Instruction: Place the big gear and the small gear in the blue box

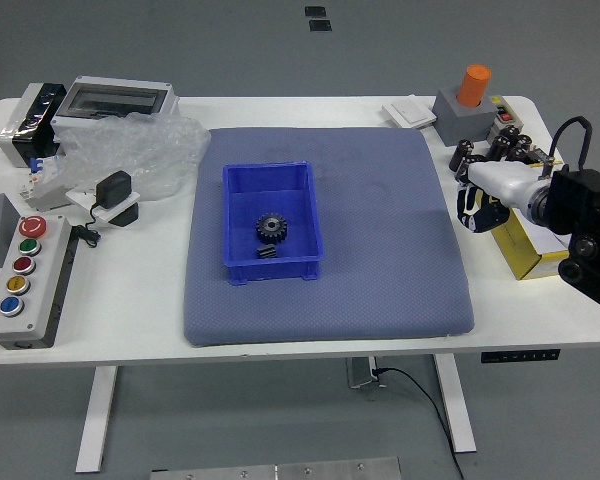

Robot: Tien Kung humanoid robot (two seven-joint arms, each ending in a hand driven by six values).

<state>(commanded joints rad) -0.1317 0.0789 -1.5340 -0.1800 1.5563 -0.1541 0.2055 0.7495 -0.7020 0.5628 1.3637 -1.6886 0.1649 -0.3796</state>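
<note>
Your right hand (476, 206) is at the right edge of the mat (390, 300), by the yellow box (525, 256). Its fingers are curled in and grip nothing. Look well over to the left of it: both gears sit in the blue box (311, 215). The big gear (272, 228) is in the middle, and the small gear (267, 252) is just beside it, on your side.

big gear (272, 229) — black, face up | small gear (267, 252) — black, on side | both inside blue box (285, 270)
</note>
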